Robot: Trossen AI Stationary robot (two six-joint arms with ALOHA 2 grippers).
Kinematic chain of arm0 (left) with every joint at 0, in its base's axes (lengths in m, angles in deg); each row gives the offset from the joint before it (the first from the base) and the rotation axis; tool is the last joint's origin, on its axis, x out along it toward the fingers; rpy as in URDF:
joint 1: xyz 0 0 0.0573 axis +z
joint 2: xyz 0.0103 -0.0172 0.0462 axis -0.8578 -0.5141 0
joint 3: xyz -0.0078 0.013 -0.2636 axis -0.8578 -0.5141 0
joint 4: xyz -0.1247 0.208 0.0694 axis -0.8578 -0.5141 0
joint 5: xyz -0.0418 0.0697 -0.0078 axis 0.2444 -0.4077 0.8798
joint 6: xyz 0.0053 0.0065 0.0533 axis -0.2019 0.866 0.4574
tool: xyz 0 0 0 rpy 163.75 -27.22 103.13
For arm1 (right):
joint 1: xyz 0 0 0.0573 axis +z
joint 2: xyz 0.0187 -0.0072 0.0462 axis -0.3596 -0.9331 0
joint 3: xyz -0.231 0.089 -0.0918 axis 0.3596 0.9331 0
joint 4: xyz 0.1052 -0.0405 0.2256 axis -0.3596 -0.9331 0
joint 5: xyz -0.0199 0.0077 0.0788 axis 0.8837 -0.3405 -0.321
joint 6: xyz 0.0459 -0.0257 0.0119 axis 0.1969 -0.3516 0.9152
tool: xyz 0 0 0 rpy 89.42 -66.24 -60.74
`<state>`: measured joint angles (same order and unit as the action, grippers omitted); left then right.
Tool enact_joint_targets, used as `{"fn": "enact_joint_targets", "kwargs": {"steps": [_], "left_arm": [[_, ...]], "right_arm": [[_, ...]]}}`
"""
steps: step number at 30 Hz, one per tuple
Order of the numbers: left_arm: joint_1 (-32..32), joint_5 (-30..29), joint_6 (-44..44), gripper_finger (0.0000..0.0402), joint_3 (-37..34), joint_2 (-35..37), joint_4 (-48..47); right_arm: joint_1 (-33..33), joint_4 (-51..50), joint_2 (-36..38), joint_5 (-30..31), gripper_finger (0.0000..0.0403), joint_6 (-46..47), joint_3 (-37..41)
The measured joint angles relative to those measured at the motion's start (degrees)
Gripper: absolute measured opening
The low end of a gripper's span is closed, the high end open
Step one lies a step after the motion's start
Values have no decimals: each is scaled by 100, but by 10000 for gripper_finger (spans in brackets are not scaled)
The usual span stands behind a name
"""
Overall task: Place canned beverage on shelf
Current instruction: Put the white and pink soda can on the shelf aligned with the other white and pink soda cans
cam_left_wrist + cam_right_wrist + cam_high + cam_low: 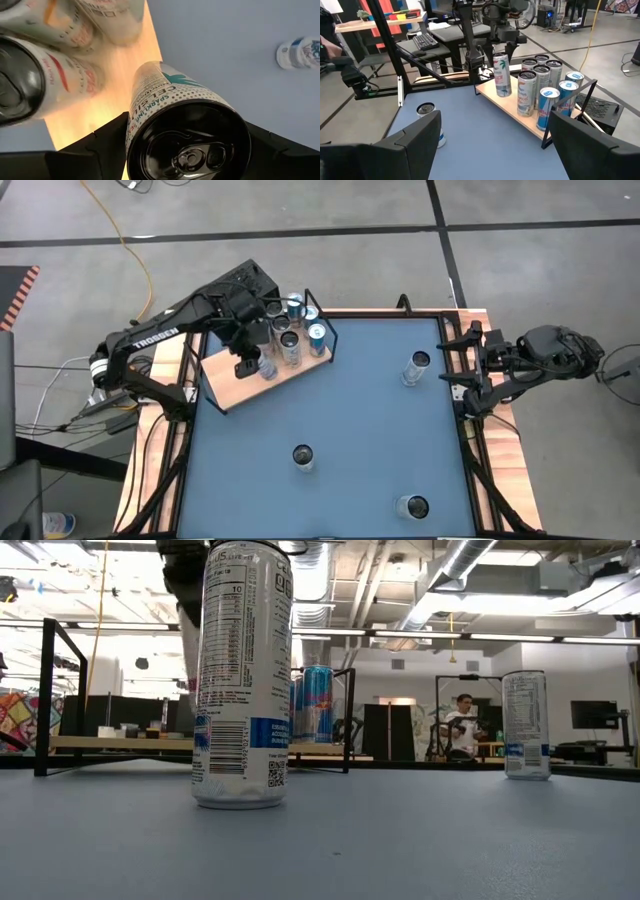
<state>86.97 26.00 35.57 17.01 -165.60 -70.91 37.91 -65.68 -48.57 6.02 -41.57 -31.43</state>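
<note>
The can (267, 367) is sitting between the fingers of the left claw (256, 366) in the high view, over the pale-wood shelf (232, 383), with the row of other cans (291, 340) just beyond the claw toward the wire frame; the right claw (466, 375) is waiting well apart at the far table edge. In the low view, the nearest can (240, 675) is blocking the middle of the shelf, so the held one cannot be told there. In the left wrist view, the can (187, 132) is standing upright directly below the claw, its long axis running straight down to the board, fingers closed in on either side of it. In the right wrist view, its own fingers are gaping empty, and the can (502, 75) appears to be resting on the shelf (515, 112), so release seems next.
</note>
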Motion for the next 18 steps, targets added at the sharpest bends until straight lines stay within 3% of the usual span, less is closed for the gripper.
{"fn": "enact_joint_targets", "kwargs": {"steps": [18], "left_arm": [[109, -230, 156, 265, 9, -625, -47]], "right_arm": [[0, -95, 0, 2, 349, -5, 0]]}}
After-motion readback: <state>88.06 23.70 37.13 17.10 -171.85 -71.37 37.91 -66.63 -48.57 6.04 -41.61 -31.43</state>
